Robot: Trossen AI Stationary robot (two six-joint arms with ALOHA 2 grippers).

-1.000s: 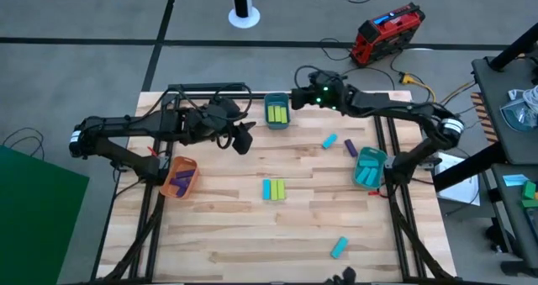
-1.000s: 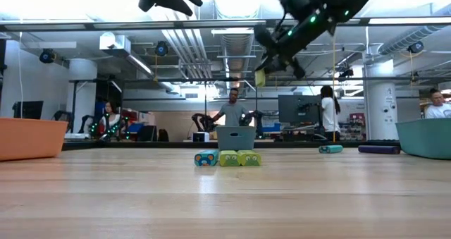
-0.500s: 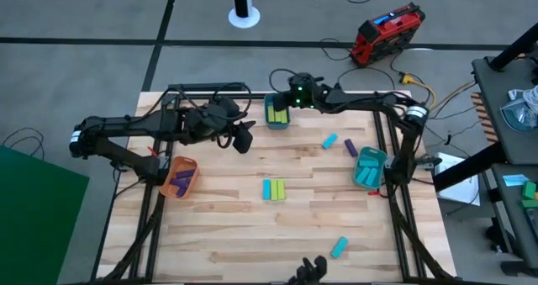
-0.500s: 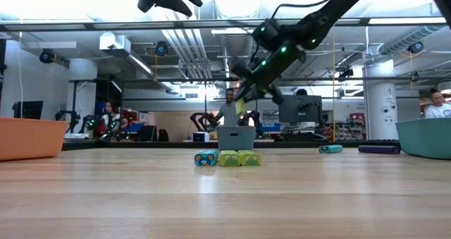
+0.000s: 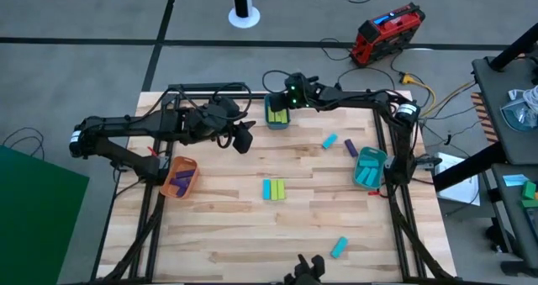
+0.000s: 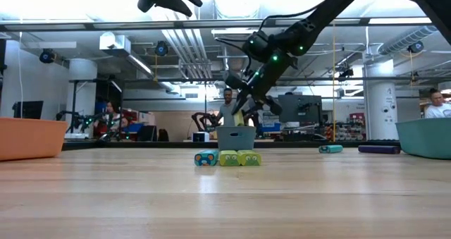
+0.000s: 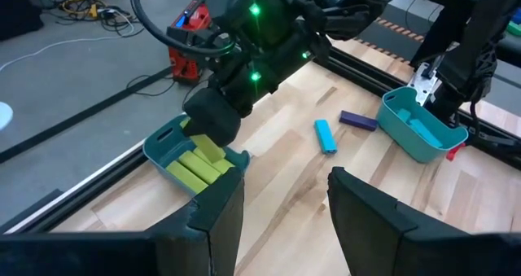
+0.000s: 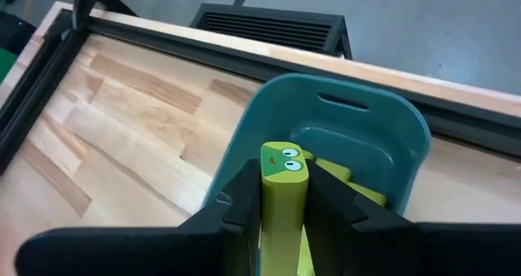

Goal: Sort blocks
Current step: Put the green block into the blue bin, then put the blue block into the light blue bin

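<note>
1. Yellow-green is the colour in play. From the high view, the right gripper [image 5: 280,105] reaches across the far edge of the table [image 5: 252,234] and sits over the teal bin [image 5: 277,113] there. A second teal bin [image 5: 369,167] stands at the right edge, an orange bin [image 5: 179,176] at the left. Loose blocks remain: a cyan and two green bars [image 5: 274,189] mid-table, a cyan bar [image 5: 330,140] with a purple bar [image 5: 350,147] just beside it, and another cyan bar [image 5: 339,248] near the front edge.

2. Low view: the right gripper [image 6: 243,111] hangs just above the bin [image 6: 235,137], not yet inside it. A drop from here could bounce the block off the rim.

3. Left wrist view: the left gripper [image 7: 286,196] waits with fingers spread and nothing between them, looking at the bin holding yellow-green blocks [image 7: 198,162]. The right arm's wrist is directly above that bin.

4. Right wrist view: the right fingers [image 8: 334,196] pinch a yellow-green block [image 8: 282,190], which stands on end over the inside of the bin. Letting go now risks it landing propped on the blocks already inside.
</note>
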